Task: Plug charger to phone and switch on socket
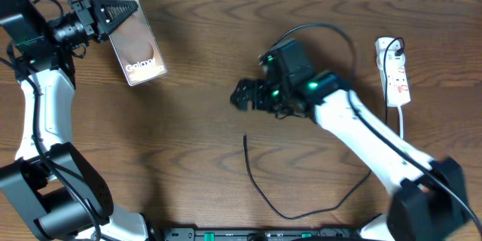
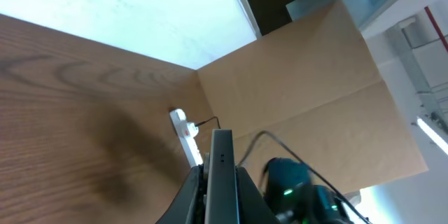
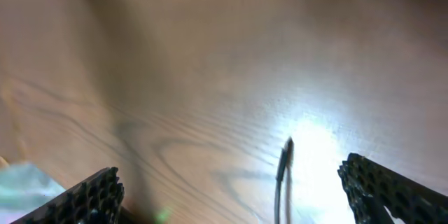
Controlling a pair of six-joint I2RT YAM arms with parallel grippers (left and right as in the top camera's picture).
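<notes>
Charger [image 3: 283, 164] tip lies just beneath your right gripper [image 1: 242, 95], between its wide-spread fingers [image 3: 91, 196], cable trailing back under it; your left gripper [image 1: 119, 9] clamps the phone [image 1: 139, 45].

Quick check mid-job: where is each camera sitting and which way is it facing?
Overhead: above the table, facing straight down; left gripper, right gripper, phone, charger and socket show.
Left wrist: high, facing across the table toward the socket; left gripper shows, shut on the phone's edge.
Right wrist: facing down at the charger's tip; open right gripper frames it.
Shared: overhead and left wrist both see the socket.
</notes>
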